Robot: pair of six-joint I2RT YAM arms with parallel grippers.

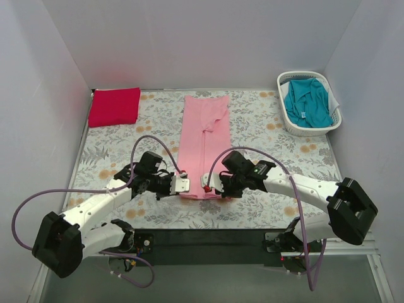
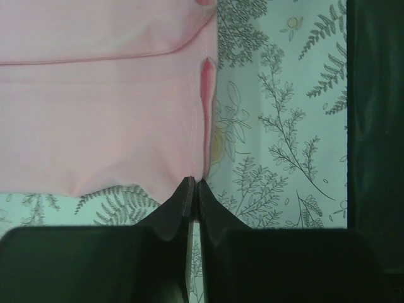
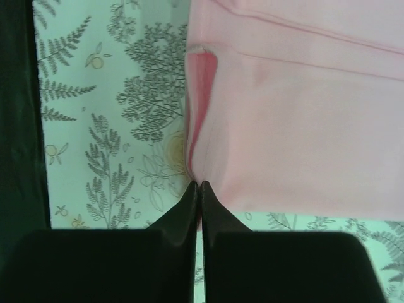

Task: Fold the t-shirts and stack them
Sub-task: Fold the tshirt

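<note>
Top view: pink t-shirt [image 1: 205, 136], folded to a long strip, lies mid-desk [image 1: 265, 134]; red t-shirt [image 1: 114, 106] sits folded at the far left corner, teal t-shirt [image 1: 307, 103] in the basket [image 1: 297, 129] (far right). Left wrist view: left tool [image 2: 193, 186] is pinched together on the pink t-shirt's near hem corner. Right wrist view: right tool [image 3: 199, 188] likewise clamps the other near corner, fabric puckering at its tips.

A grey-and-orange floral cloth [image 1: 265, 129] covers the table. A white slatted basket [image 1: 285, 117] stands at its far right corner.

Floral cloth [image 1: 158, 120] carries pink shirt [image 1: 203, 142], red shirt [image 1: 115, 106], basket [image 1: 291, 129] — well apart.
</note>
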